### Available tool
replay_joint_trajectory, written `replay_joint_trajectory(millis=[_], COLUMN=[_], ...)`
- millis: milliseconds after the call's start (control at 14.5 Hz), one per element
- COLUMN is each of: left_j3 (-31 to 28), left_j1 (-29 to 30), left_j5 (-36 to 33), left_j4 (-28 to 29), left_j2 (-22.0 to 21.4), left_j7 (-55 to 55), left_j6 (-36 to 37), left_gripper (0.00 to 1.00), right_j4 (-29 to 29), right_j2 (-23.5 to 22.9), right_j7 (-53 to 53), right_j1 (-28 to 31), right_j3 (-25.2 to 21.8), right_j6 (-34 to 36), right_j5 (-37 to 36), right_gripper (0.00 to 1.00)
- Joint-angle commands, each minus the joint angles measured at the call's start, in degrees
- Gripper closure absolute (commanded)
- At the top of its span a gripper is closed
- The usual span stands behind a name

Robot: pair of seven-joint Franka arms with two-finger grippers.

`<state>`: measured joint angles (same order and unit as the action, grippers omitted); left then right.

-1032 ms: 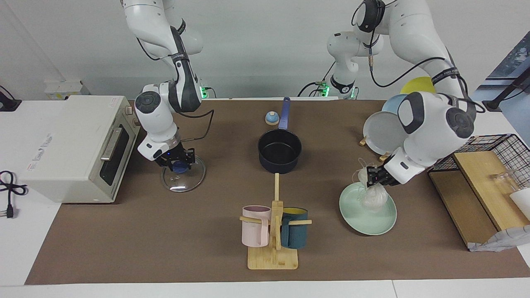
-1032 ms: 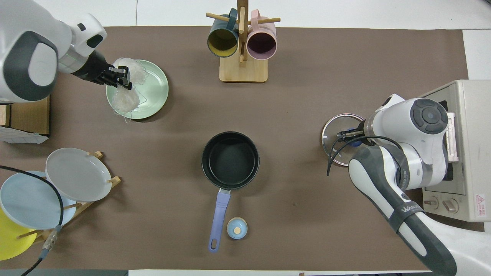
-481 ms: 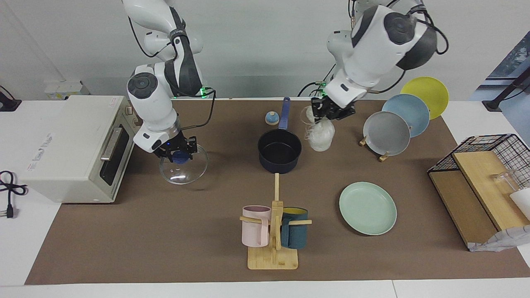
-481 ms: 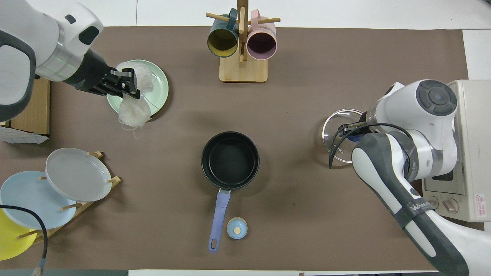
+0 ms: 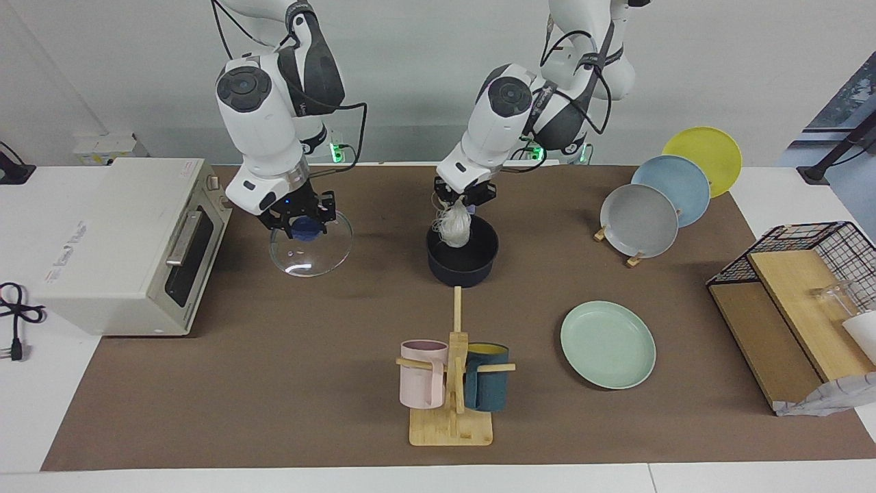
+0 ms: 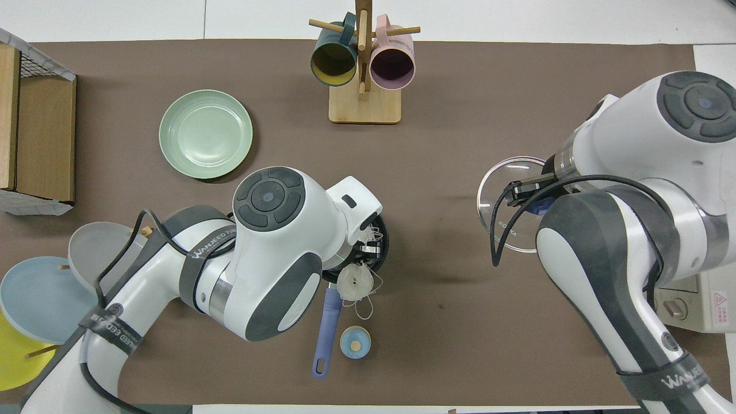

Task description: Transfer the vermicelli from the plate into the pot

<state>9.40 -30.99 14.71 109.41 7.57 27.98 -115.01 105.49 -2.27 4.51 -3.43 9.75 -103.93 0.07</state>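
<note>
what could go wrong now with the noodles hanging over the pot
The vermicelli hangs from the left claw over the robot-side rim of the pot; loose strands trail toward the handle in the overhead view, so some might drape outside on release. The right claw holds a glass lid tilted in the air; it might slip.
</note>
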Motion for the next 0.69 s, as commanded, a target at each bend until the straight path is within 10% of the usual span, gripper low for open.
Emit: replay_joint_trajectory(millis=[0,413,481,619], left_j3=[-1.05,-1.22,-1.31,-1.57], left_j1=[0.67,2.25,2.08,2.86], left_j5=[1.37,0.24,-1.08,-1.35], left_j4=[0.63,4.94,4.85,4.58], left_j2=[1.99,4.38,4.21,2.46], left_j7=[-2.66,-9.15,-9.52,-9.52], left_j6=[-3.72,-12.53,-12.44,-9.91], left_gripper=[1.0,1.0,0.01,0.0], right_j4=[-0.11,-0.2,-0.2,-0.11], right_j2=[0.25,0.25,0.25,0.25], right_j7=[0.5,1.98,3.12,5.32], right_j1=[0.45,-0.34,-0.87,-1.92], right_j3=[0.09,0.53,0.88,0.97], right_j6=[0.57,0.22,0.13,-0.13], right_j5=[1.42,1.51,1.51,1.51], right_gripper=[0.46,0.46,0.46,0.46])
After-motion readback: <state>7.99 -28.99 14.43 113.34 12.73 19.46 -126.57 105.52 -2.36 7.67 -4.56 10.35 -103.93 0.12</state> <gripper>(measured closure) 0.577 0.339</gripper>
